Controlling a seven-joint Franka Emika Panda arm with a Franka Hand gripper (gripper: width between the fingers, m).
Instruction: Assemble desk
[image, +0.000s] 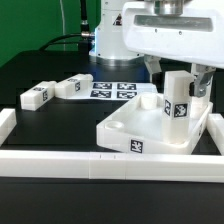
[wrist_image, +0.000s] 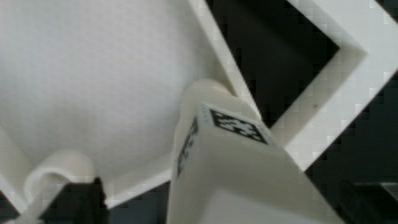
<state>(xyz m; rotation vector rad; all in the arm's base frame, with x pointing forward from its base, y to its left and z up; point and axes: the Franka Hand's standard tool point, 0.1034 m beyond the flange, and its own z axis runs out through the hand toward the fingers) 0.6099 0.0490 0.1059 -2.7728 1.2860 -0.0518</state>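
Black table (image: 30, 75): loose legs (image: 70, 87) beside marker board (image: 112, 90); wall (image: 100, 163) fronts tabletop (image: 115, 128).

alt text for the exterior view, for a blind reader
The robot's gripper straddles, jaws open, an upright leg block standing in a corner of the white desk tabletop. Two more leg blocks lie loose on the black table.
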